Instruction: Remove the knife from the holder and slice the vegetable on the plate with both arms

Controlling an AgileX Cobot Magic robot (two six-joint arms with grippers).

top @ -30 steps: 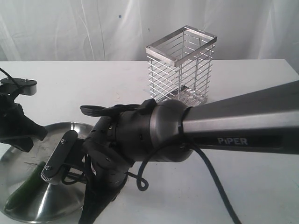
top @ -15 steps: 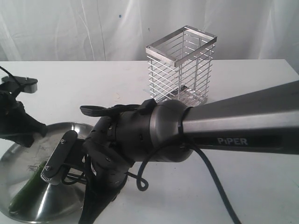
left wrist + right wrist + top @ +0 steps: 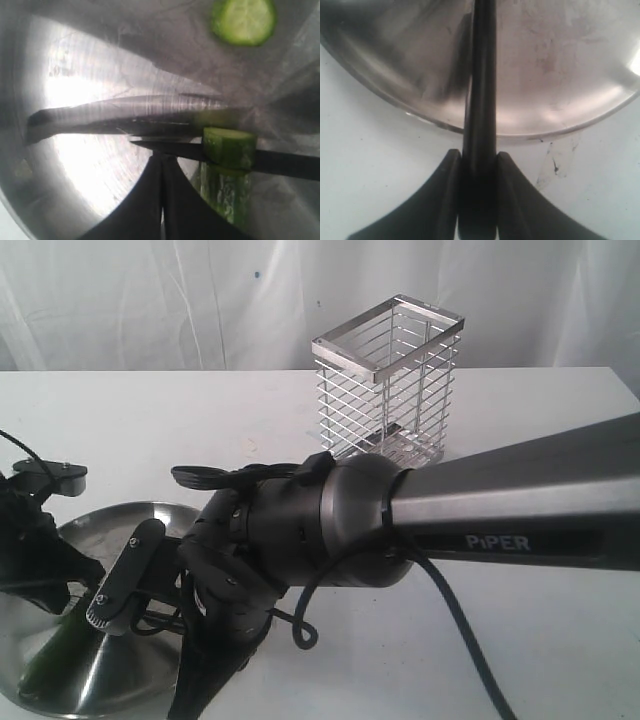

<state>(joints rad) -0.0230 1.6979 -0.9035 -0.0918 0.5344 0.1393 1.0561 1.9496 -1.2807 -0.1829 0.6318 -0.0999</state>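
Observation:
The steel plate [image 3: 125, 680] lies at the lower left, with the green cucumber [image 3: 52, 648] on it. The left wrist view shows the knife's dark blade [image 3: 170, 149] set across the cucumber [image 3: 226, 200], with a cut end piece [image 3: 230, 146] on the blade's far side. A loose round slice [image 3: 243, 19] lies further off on the plate [image 3: 100, 65]. My left gripper [image 3: 161, 160] is shut, holds nothing, and its tips stand beside the cucumber at the blade. My right gripper [image 3: 479, 159] is shut on the knife's black handle [image 3: 480, 90] over the plate's rim [image 3: 545, 131].
The wire holder [image 3: 390, 380] stands at the back of the white table with a small dark thing showing low in it. My right arm's grey tube [image 3: 520, 510] crosses the foreground and hides much of the table's middle. A white curtain hangs behind.
My left arm has come down and slightly right, toward the cucumber on the plate. The right arm and the knife have not visibly moved.

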